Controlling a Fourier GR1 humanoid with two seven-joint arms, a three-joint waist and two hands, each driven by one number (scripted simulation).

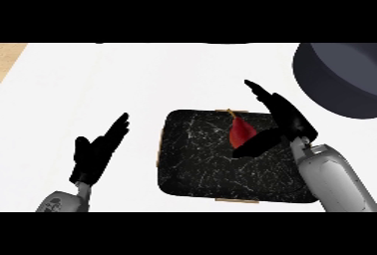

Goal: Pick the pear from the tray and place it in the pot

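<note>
I see right hand [288, 119] open over tray [199, 169] | pear [241, 132] just beside its thumb | left hand [99, 152] open, resting | pot [342, 74] to the right of right hand

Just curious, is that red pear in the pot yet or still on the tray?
On the tray: the pear lies on its dark surface beside the right hand, apart from the pot.
</note>
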